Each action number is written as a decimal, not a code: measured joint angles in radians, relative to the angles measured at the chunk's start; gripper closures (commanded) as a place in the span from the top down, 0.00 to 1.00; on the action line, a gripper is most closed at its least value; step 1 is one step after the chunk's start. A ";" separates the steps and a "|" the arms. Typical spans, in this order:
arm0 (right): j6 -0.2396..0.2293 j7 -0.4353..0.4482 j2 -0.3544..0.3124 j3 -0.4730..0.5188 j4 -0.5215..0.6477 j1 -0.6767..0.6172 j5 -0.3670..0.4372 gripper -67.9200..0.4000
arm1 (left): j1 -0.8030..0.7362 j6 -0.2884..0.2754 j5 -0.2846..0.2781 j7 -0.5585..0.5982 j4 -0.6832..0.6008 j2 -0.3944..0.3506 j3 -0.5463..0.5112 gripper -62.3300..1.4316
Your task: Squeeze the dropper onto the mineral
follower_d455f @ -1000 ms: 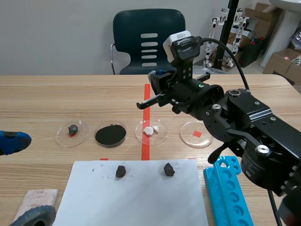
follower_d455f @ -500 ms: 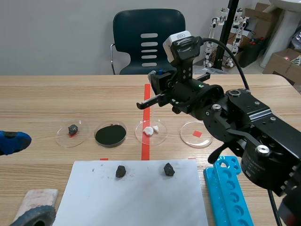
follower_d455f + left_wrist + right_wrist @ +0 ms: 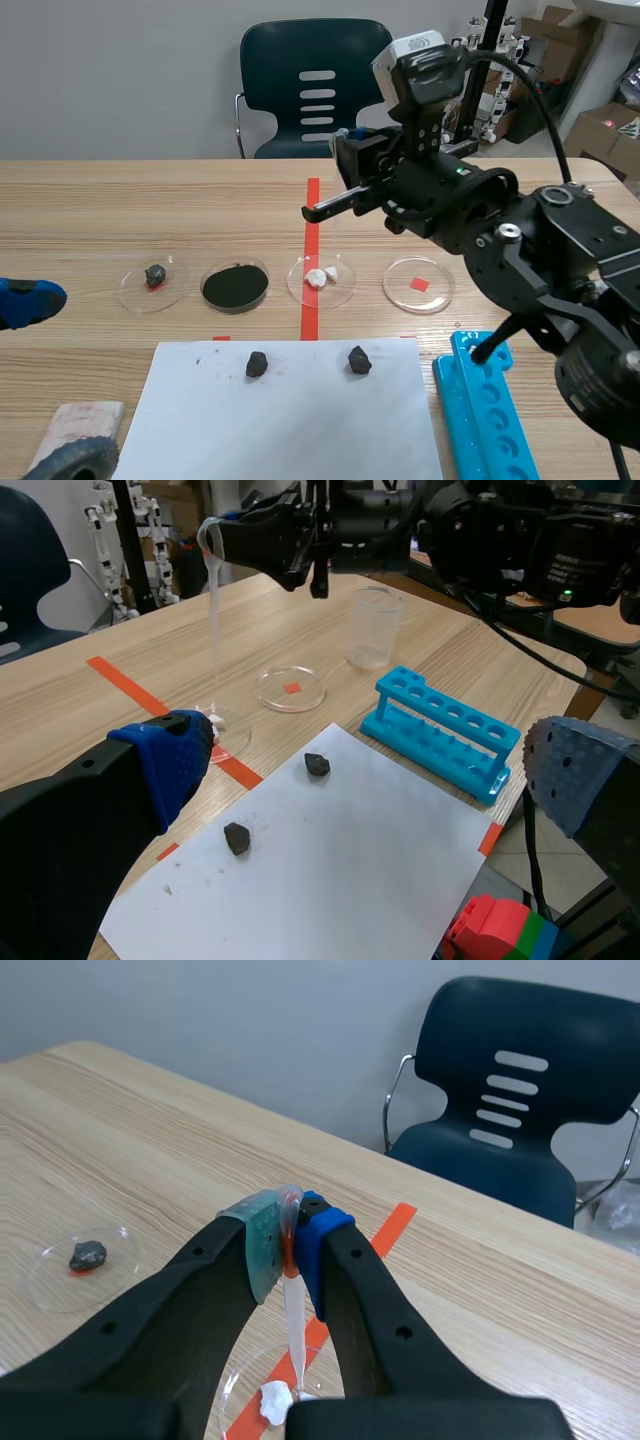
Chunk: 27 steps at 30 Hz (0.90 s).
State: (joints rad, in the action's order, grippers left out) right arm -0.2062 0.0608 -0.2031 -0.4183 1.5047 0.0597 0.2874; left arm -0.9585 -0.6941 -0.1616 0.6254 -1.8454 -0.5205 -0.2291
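Right jaws pinch the dropper (image 3: 294, 1330) upright, tip just over the white mineral (image 3: 272, 1400) in its petri dish (image 3: 343, 290), mid-tabletop (image 3: 100, 200). Left jaws spread wide, raised by the tabletop's left edge.

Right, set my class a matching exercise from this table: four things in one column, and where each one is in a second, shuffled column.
Things
1. dropper
2. white mineral
3. dark stones
4. blue rack

Places
A. on the white paper
B. in a dish on the red tape line
C. pinched in the right claw
D. right of the white paper

Pairs: 1-C, 2-B, 3-A, 4-D.
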 measured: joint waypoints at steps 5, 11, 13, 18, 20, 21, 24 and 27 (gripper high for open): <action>-0.001 -0.007 -0.023 0.050 0.122 -0.100 0.000 0.01 | 0.000 0.000 0.000 0.000 0.000 0.000 0.000 1.00; 0.000 -0.011 -0.046 0.112 0.257 -0.232 -0.001 0.01 | 0.000 0.000 0.000 0.000 0.000 0.000 0.000 1.00; -0.001 -0.011 -0.055 0.134 0.306 -0.279 0.000 0.01 | 0.000 0.000 0.000 0.000 0.000 0.000 0.000 1.00; 0.000 -0.011 -0.055 0.204 0.431 -0.397 -0.003 0.01 | 0.000 0.000 0.000 0.000 0.000 0.000 0.000 1.00; 0.000 -0.011 -0.055 0.224 0.476 -0.443 -0.003 0.01 | 0.000 0.000 0.000 0.000 0.000 0.000 0.000 1.00; 0.000 -0.011 -0.055 0.231 0.497 -0.463 -0.003 0.01 | 0.000 0.000 0.000 0.000 0.000 0.000 0.000 1.00; 0.000 -0.011 -0.055 0.247 0.554 -0.523 -0.003 0.01 | 0.000 0.000 0.000 0.000 0.000 0.000 0.000 1.00; 0.000 -0.011 -0.055 0.256 0.602 -0.576 -0.003 0.01 | 0.000 0.000 0.000 0.000 0.000 0.000 0.000 1.00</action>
State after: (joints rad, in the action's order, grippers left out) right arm -0.2066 0.0494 -0.2581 -0.1623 2.1067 -0.5167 0.2844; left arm -0.9585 -0.6941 -0.1612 0.6254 -1.8454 -0.5205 -0.2291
